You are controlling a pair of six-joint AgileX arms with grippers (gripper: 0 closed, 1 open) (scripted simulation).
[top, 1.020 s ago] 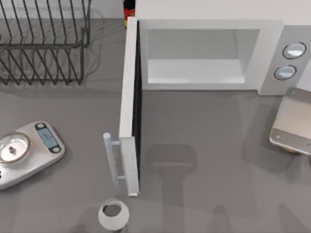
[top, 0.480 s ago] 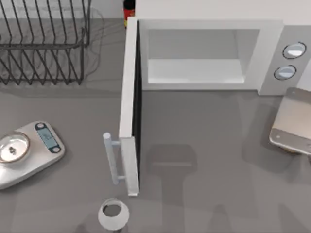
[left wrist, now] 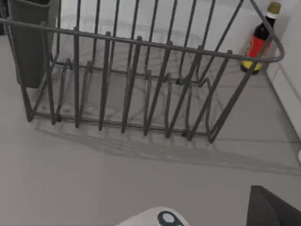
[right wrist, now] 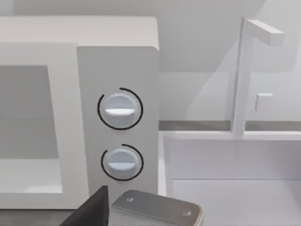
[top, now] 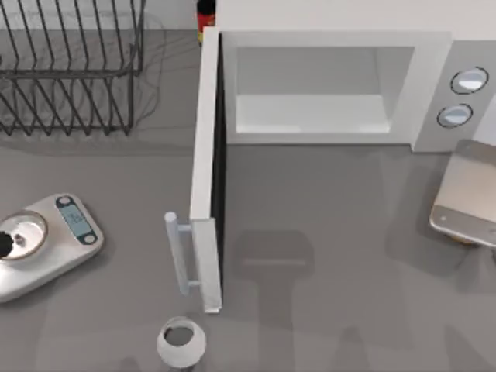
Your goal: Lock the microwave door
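Microwave door [top: 206, 163] stands swung wide open, edge-on to you, reaching from the microwave body [top: 434, 85] toward the worktop's [top: 333, 256] near edge, exactly as a second ago. What you'll notice changed: a dark tip has crept over the kitchen scale [top: 46, 244] at far left. You cannot tell how either arm's jaws stand.

Dark, matte left gripper [left wrist: 275, 209] and right gripper [right wrist: 91, 209], flat, angular edges
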